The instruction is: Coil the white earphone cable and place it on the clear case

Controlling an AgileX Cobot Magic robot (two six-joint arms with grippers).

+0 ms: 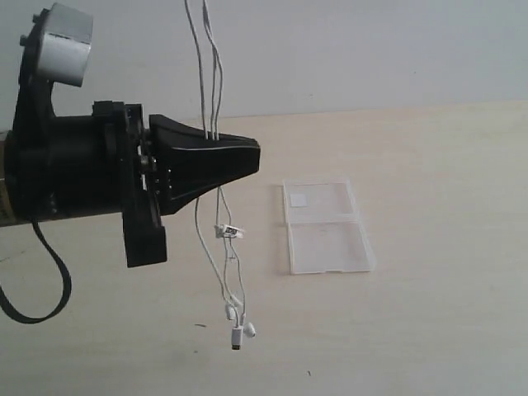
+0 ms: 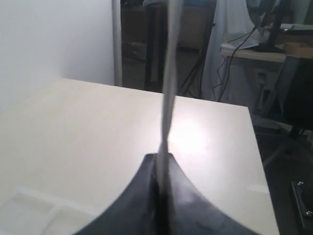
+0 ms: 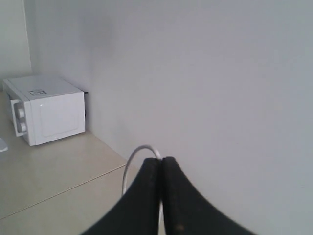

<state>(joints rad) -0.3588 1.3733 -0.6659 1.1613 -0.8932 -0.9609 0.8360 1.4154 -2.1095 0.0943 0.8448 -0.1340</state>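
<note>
The white earphone cable (image 1: 216,82) hangs in several strands from above the exterior view. It passes through my left gripper (image 1: 253,155), which is shut on it in mid-air. Below the jaws the strands dangle to the inline piece (image 1: 229,232) and the earbuds (image 1: 239,328) near the table. In the left wrist view the cable (image 2: 168,98) rises straight out of the closed left gripper (image 2: 163,155). The clear case (image 1: 326,227) lies open and flat on the table, to the right of the cable. My right gripper (image 3: 162,159) is outside the exterior view and is shut on a loop of cable (image 3: 139,149).
A thin, flat black cable or strap (image 1: 51,285) loops below the left arm. A white box-shaped appliance (image 3: 46,115) stands by the wall in the right wrist view. Past the table's far edge (image 2: 195,100) stand dark furniture and stands (image 2: 274,73).
</note>
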